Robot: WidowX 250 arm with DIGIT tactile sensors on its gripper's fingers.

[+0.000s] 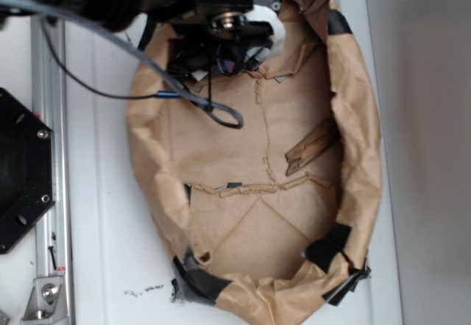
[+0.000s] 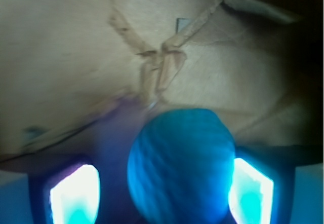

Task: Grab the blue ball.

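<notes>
Nearby, wood chip (image 1: 313, 147) apart from blue ball (image 2: 181, 165).

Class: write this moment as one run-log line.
stage: grasping | blue ball between gripper fingers | left gap visible, gripper still open | place: brown paper nest

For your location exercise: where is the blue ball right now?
In the wrist view the blue ball sits low and centre between the gripper fingers, nearer the right one, over the brown paper. The exterior view hides it under the arm.
</notes>
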